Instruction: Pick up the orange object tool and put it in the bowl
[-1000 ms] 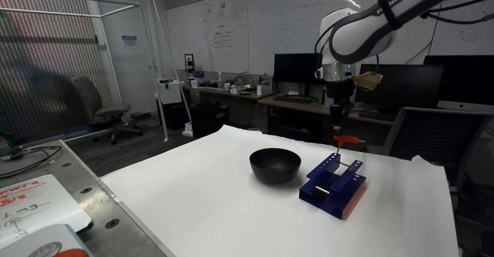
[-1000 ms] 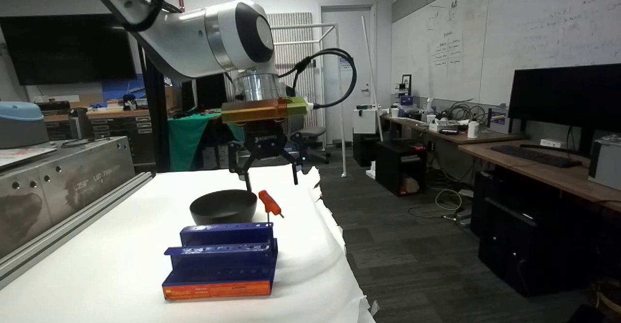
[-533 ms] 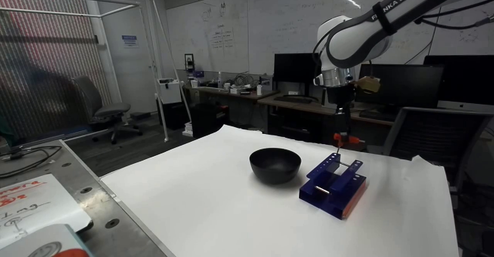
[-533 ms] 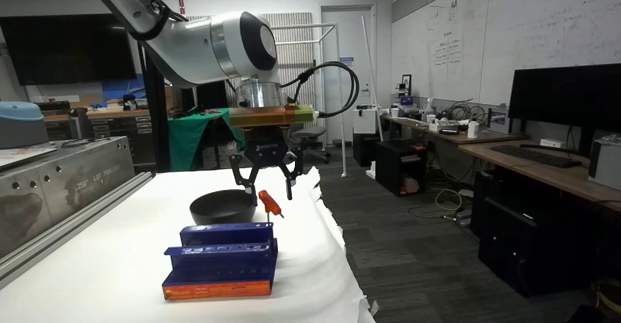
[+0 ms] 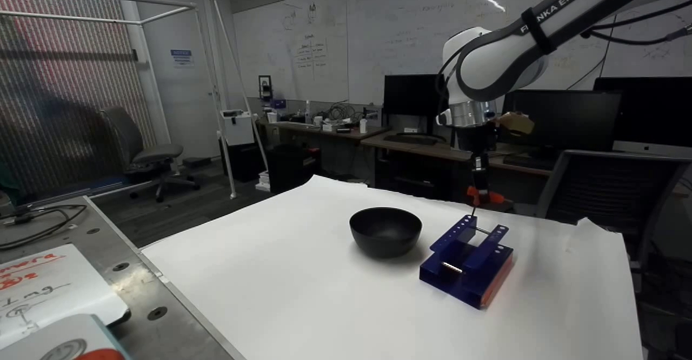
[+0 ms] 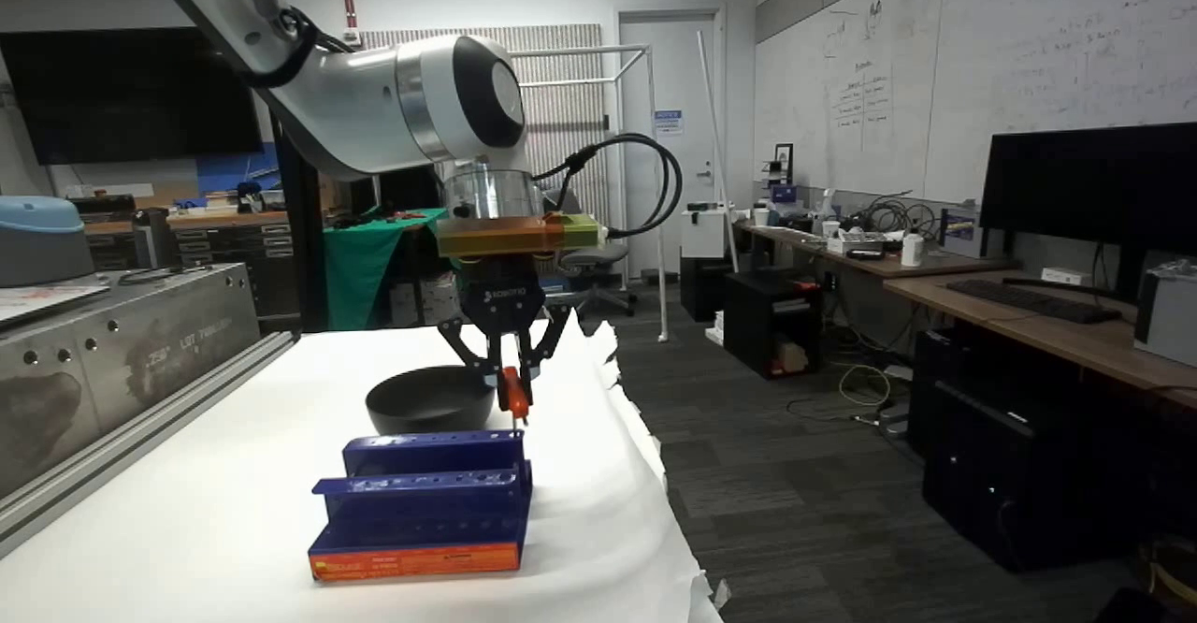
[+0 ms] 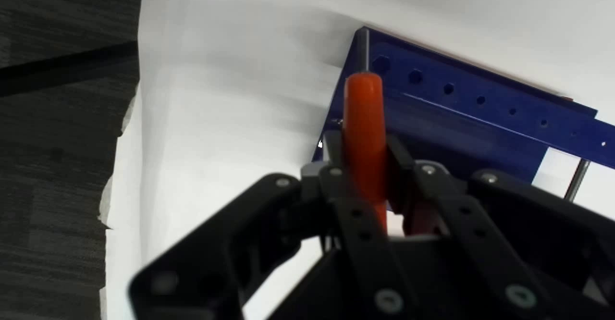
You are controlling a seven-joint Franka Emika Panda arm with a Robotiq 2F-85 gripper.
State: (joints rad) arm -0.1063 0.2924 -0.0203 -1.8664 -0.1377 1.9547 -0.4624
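Close by the edge of the worktop (image 5: 270, 295), the orange tool (image 7: 364, 118) is gripped over the blue rack (image 6: 421, 511)

White paper (image 7: 206, 132) is spread over the worktop. In the wrist view, its ragged edge is seen past the rack's end, near but apart, with dark floor (image 7: 57, 190) beyond. On the side of the black bowl (image 5: 385, 245) away from the rack, a broad stretch of paper is seen, bounded in an exterior view by a metal slab (image 5: 135, 284). A chair (image 5: 611, 198) is placed beyond the worktop.

The tool is held from above by the end effector (image 6: 515, 391), whose fingers (image 7: 333, 149) are closed against both sides of the handle. The rack is situated directly below. A short metal tip (image 7: 363, 53) is shown at one end of the handle; near the other, a thin shaft (image 5: 474, 211) is directed down to the end of the rack rail nearer the bowl. Whether it is seated in a hole cannot be told.

The bowl is set upright just beside the rack, with a narrow strip of paper between them. Its dark inner wall is shown in both exterior views, but the bottom cannot be made out.
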